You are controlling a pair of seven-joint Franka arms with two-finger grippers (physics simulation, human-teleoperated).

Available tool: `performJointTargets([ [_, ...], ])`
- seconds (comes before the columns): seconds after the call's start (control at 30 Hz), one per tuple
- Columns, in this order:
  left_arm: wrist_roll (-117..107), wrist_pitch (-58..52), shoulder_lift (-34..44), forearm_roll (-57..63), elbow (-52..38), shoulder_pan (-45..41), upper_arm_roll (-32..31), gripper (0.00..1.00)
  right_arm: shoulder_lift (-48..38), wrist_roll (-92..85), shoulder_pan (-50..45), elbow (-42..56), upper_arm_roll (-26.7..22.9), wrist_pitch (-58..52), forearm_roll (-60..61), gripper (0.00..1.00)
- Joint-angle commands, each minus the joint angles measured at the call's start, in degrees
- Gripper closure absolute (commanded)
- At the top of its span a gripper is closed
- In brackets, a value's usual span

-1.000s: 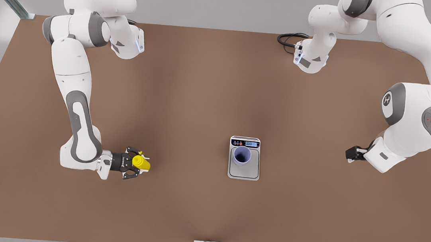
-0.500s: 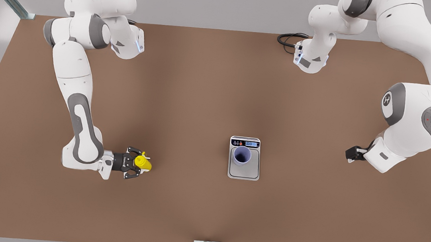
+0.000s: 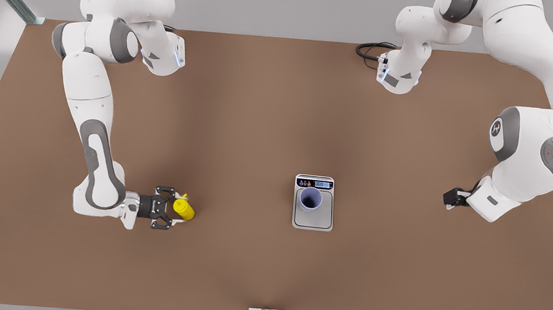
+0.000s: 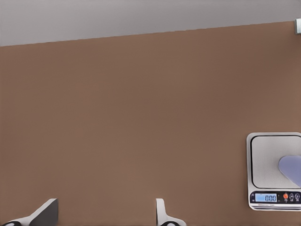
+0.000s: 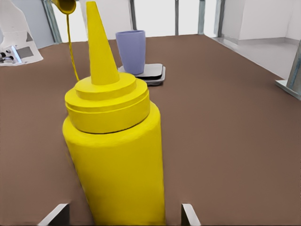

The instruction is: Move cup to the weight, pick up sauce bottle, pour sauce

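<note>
The right gripper (image 3: 174, 209) has open jaws flanking the upright yellow squeeze bottle (image 3: 183, 209). The lavender-blue cup (image 3: 310, 199) stands on the silver-grey scale (image 3: 312, 221). The left gripper (image 3: 449, 196) waits apart, jaws open.

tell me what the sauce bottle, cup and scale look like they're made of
Sauce bottle: likely soft plastic, matte, uniformly yellow with a moulded nozzle.
Cup: probably plastic, though it could be ceramic; plain opaque lavender, no shine.
Scale: brushed-metal-looking grey platform in a white, plastic-looking rim.
</note>
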State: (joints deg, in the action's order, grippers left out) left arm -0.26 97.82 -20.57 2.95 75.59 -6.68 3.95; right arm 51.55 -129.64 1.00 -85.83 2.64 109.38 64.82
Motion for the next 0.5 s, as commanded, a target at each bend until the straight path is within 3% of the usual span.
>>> performJointTargets([
  [0.0, 0.0, 0.0, 0.0, 0.0, 0.0, 0.0, 0.0, 0.00, 0.0, 0.0, 0.1, 0.0, 0.0, -0.1, 0.0, 0.00],
  [0.2, 0.0, -0.1, 0.0, -0.1, 0.0, 0.0, 0.0, 0.00, -0.2, 0.1, 3.2, -0.6, -0.1, -3.6, -2.2, 0.00],
  [0.3, 0.0, 0.0, -0.1, -0.1, 0.0, 0.0, 0.0, 0.00, -2.0, 1.0, 8.2, -1.5, -0.4, -6.2, -9.2, 0.00],
  [0.33, 0.0, 0.0, -0.3, -0.1, 0.0, 0.0, 0.0, 0.00, -4.3, 5.2, 9.6, -0.7, -2.4, -6.8, -15.3, 0.00],
  [0.37, 0.0, 0.0, -0.3, -0.1, 0.0, 0.0, 0.0, 0.00, -4.8, 17.9, 9.2, 7.7, -6.2, -11.6, -23.5, 0.00],
  [0.47, -0.1, 0.0, -0.2, -0.1, 0.0, 0.0, 0.0, 0.00, -9.4, 57.9, 8.6, 16.8, -6.2, -11.9, -42.4, 0.00],
])
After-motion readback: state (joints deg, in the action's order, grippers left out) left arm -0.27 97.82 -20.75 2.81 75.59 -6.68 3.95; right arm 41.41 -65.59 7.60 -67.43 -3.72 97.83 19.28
